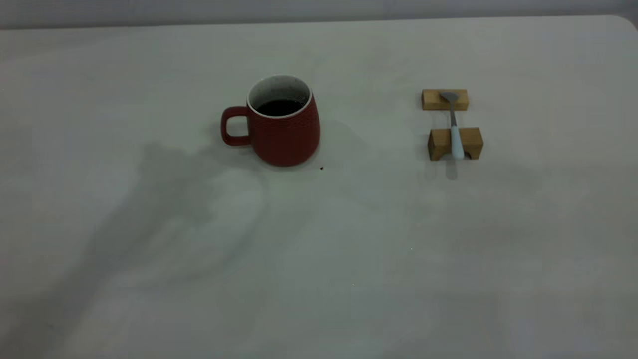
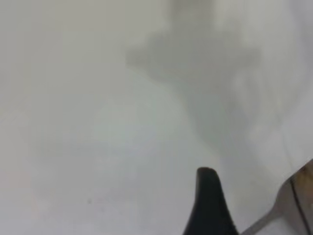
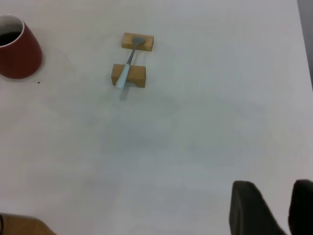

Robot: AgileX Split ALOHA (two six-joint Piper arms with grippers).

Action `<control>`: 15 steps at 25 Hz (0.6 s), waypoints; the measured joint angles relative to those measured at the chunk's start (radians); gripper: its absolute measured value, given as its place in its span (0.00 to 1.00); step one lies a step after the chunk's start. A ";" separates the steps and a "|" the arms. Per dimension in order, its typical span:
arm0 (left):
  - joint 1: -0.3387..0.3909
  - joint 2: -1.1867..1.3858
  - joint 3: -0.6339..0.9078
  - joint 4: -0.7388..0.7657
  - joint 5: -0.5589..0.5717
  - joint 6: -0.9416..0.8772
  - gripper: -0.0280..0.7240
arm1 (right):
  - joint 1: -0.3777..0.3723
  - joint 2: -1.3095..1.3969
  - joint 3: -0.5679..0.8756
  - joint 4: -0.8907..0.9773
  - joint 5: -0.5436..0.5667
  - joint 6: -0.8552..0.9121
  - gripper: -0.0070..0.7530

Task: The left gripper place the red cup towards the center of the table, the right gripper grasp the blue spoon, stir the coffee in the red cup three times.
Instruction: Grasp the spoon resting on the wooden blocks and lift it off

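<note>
1. The red cup (image 1: 284, 122) stands upright on the counter (image 1: 349, 259), a little left of the middle in the exterior view, handle turned to that view's left. The coffee (image 1: 280, 106) sits dark below the white rim.
2. A tiny dark speck (image 1: 321, 168) lies on the counter just beside the cup's base.
3. The blue spoon (image 1: 454, 130) bridges two wooden blocks (image 1: 455, 143), its bowl on the far block and its pale handle across the top of the near one, well apart from the cup.
4. The right pincer (image 3: 274, 208) hangs above bare counter, its two dark fingers spread with a narrow gap, grasping nothing. Spoon and blocks lie well ahead of it, with broad open surface between; the cup is farther off to one side.
5. The left pincer (image 2: 210, 200) shows one dark finger over bare, shadowed counter; it is open.
6. The counter's far edge runs behind cup and blocks, with clear margin.
</note>
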 joint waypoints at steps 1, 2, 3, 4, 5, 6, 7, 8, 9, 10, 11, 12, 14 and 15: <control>0.000 -0.033 0.000 -0.001 0.000 -0.046 0.83 | 0.000 0.000 0.000 0.000 0.000 0.000 0.33; 0.000 -0.063 0.000 -0.001 0.000 -0.087 0.83 | 0.000 0.000 0.000 0.000 0.000 0.000 0.33; 0.000 -0.091 0.000 -0.001 0.000 -0.122 0.83 | 0.000 0.000 0.000 0.000 0.000 0.000 0.33; 0.000 -0.113 0.000 -0.001 0.000 -0.146 0.83 | 0.000 0.000 0.000 0.000 0.000 0.000 0.33; 0.000 -0.137 0.000 -0.001 0.000 -0.169 0.83 | 0.000 0.000 0.000 0.000 0.000 0.000 0.33; 0.000 -0.160 0.000 -0.001 0.000 -0.183 0.83 | 0.000 0.000 0.000 0.000 0.000 0.000 0.33; 0.000 -0.178 0.000 0.001 0.000 -0.195 0.83 | 0.000 0.000 0.000 0.000 0.000 0.000 0.33; 0.000 -0.203 0.001 0.001 0.000 -0.206 0.83 | 0.000 0.000 0.000 0.000 0.000 0.000 0.33; 0.000 -0.231 0.006 0.002 0.000 -0.221 0.83 | 0.000 0.000 0.000 0.001 0.000 0.000 0.33; 0.000 -0.266 0.015 0.005 0.000 -0.237 0.83 | 0.000 0.000 0.000 0.001 0.000 0.000 0.33; 0.000 -0.303 0.032 0.009 0.000 -0.250 0.83 | 0.000 0.000 0.000 0.001 0.000 0.000 0.33; 0.000 -0.355 0.057 0.010 0.000 -0.267 0.83 | 0.000 0.000 0.000 0.001 0.000 0.000 0.33; 0.000 -0.473 0.120 0.012 0.000 -0.306 0.83 | 0.000 0.000 0.000 0.001 0.000 0.000 0.33; 0.000 -0.546 0.161 0.013 0.000 -0.322 0.83 | 0.000 0.000 0.000 0.001 0.000 0.000 0.33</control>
